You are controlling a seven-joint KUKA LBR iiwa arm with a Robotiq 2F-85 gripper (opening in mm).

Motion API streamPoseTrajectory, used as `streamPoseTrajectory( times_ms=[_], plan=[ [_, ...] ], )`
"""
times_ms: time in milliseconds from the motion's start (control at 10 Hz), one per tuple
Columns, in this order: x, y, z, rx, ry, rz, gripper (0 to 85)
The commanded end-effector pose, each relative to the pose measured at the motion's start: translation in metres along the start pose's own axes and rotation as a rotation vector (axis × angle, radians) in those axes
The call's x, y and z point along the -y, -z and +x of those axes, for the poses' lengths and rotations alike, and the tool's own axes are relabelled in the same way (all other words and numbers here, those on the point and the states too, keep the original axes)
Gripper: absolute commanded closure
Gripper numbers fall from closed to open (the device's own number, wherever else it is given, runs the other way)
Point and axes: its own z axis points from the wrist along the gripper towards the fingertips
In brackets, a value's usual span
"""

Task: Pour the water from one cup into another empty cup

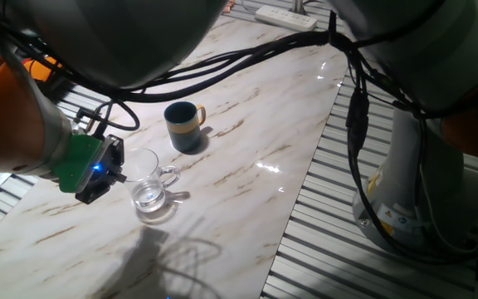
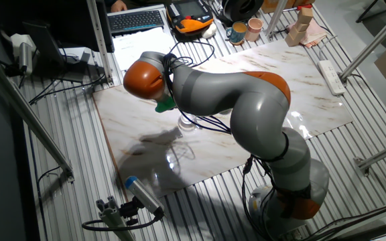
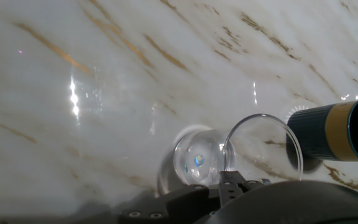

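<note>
The clear glass mug (image 1: 149, 184) stands upright on the marble table (image 1: 247, 141), its loop handle to the right and a little water (image 1: 148, 198) in its bottom. The dark navy-blue mug (image 1: 182, 124) with a yellow-tan handle stands just behind it, apart. My gripper (image 1: 119, 176), on a green-cased hand, is at the left side of the glass rim. In the hand view the fingers (image 3: 232, 182) sit close together on the rim wall of the glass mug (image 3: 229, 152), with the blue mug (image 3: 337, 132) to the right. In the other fixed view the arm hides most of the glass (image 2: 186, 124).
A teal mug (image 2: 236, 31), a pinkish-tan cup (image 2: 254, 28) and wooden blocks (image 2: 303, 20) stand at the table's far end. A power strip (image 2: 332, 75) lies along one edge. Black cables (image 1: 247, 54) hang over the table. The robot's base (image 1: 421, 191) stands on the slatted floor beside it.
</note>
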Motion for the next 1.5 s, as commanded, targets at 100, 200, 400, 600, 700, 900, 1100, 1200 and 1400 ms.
streamPoseTrajectory(
  times_ms=[100, 200, 400, 600, 700, 900, 1100, 1200, 1400],
  plan=[
    [0.0003, 0.0004, -0.0004, 0.003, -0.005, -0.011, 85.0],
    [-0.0002, 0.0011, -0.0005, 0.005, -0.009, -0.014, 85.0],
    [-0.0009, 0.0021, -0.0003, 0.01, -0.015, -0.014, 85.0],
    [-0.0011, 0.0021, -0.0004, 0.037, -0.067, -0.036, 85.0],
    [-0.0015, 0.0027, -0.0004, 0.056, -0.106, -0.036, 85.0],
    [-0.0023, 0.0029, -0.0004, 0.072, -0.141, -0.03, 85.0],
    [-0.0029, 0.0015, -0.0006, 0.084, -0.163, -0.031, 85.0],
    [-0.0031, 0.0011, -0.0007, 0.09, -0.175, -0.033, 85.0],
    [-0.0031, 0.001, -0.0008, 0.096, -0.184, -0.028, 85.0]
  ],
)
